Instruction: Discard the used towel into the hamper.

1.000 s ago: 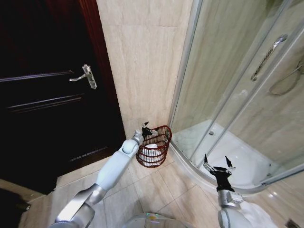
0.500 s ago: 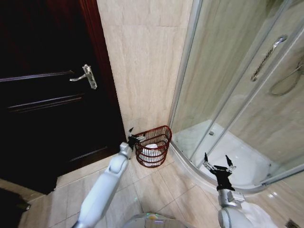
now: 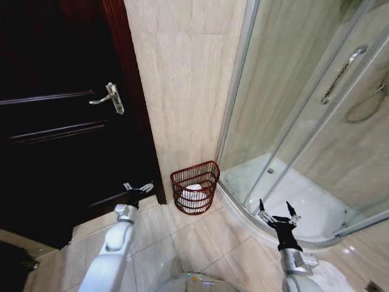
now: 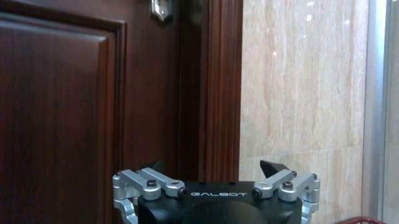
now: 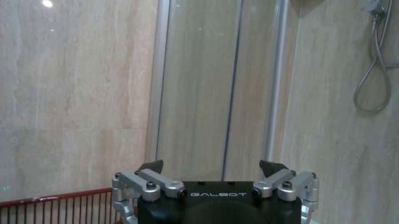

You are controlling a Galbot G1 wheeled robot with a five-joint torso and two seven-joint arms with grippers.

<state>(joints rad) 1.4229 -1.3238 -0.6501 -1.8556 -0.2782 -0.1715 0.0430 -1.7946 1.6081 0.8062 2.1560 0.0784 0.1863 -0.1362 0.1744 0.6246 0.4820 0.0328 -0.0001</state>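
One hamper stands on the tiled floor, in the corner where the beige wall meets the shower enclosure, and one white towel lies inside it at the bottom. Two grippers are in view, both with nothing in them. The left gripper hangs low in front of the dark wooden door, well apart from the hamper and to its left, with its jaws spread. The right gripper hangs over the curved edge of the shower tray, to the right of the hamper, its jaws likewise spread wide. The door carries one silver handle. On the glass shower door is one long metal handle, and inside the enclosure hangs one shower hose. The floor is laid in large beige tiles, and the wall is the same pale stone. In the left wrist view the gripper faces the door frame, and the word GALBOT reads in pale letters on its black body; the right wrist view shows the same word on that gripper, with the hamper's rim beside it.
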